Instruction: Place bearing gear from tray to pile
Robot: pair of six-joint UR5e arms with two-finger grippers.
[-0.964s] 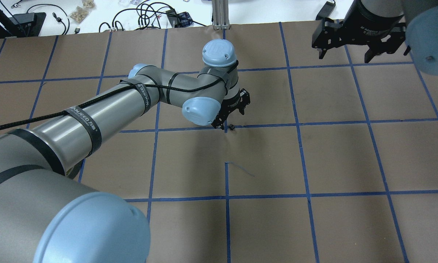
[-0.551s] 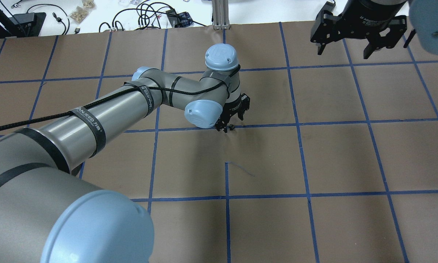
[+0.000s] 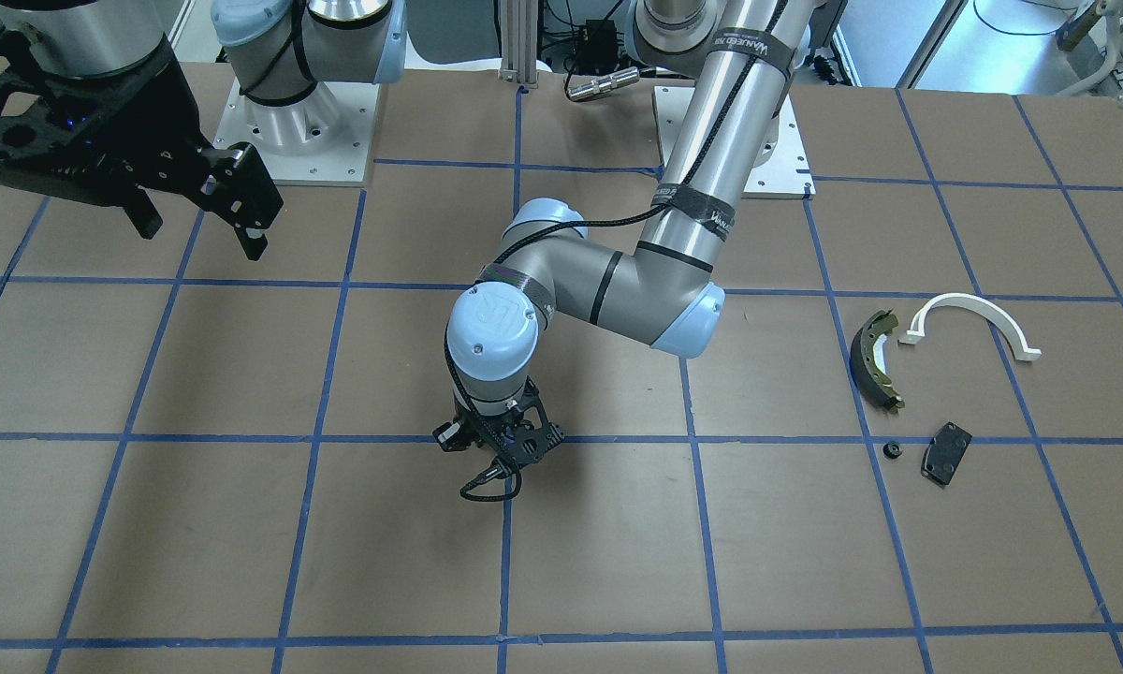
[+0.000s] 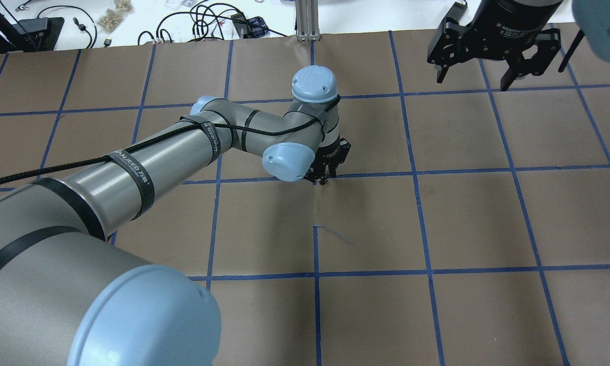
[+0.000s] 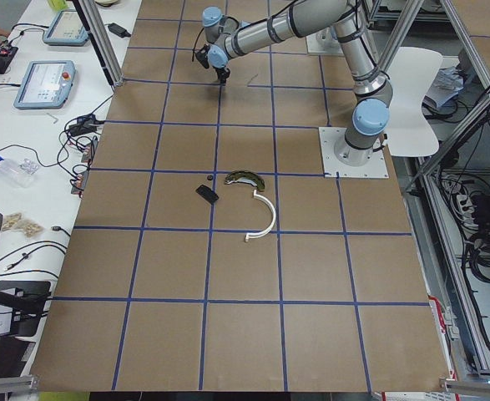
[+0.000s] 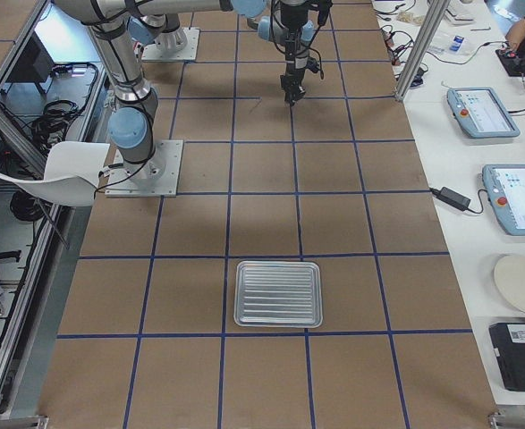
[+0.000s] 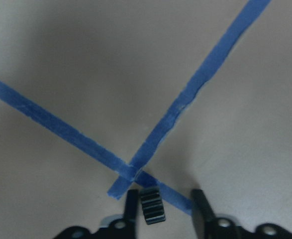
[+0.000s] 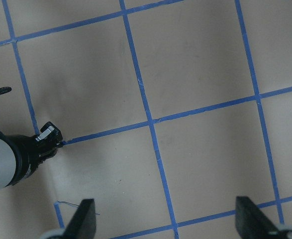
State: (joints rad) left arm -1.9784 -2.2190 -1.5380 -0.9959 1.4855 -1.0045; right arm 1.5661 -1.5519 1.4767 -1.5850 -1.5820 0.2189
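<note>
The bearing gear [image 7: 150, 205] is a small black toothed wheel lying on the brown table by a blue tape crossing. My left gripper [image 7: 163, 206] is low over it with the fingers on either side. The gear sits against one finger [image 7: 131, 204], with a gap to the other, so the gripper is open. It barely shows in the overhead view [image 4: 326, 175] and is hidden in the front view [image 3: 498, 451]. The pile lies far off: an olive brake shoe [image 3: 875, 360], a white arc [image 3: 973, 318] and a dark pad plate [image 3: 945, 452]. My right gripper [image 4: 488, 58] hangs open and empty. The tray [image 6: 278, 293] is ribbed metal.
A small black round part [image 3: 891, 449] lies next to the pad plate. The table is brown paper with a blue tape grid. The robot's base plates [image 3: 299, 140] are at the table's near edge. Cables and control pendants [image 6: 481, 112] lie on the white bench beyond the table.
My left gripper has come down and shifted slightly right, so its fingers now straddle the gear. My right gripper has drifted a little farther back.
</note>
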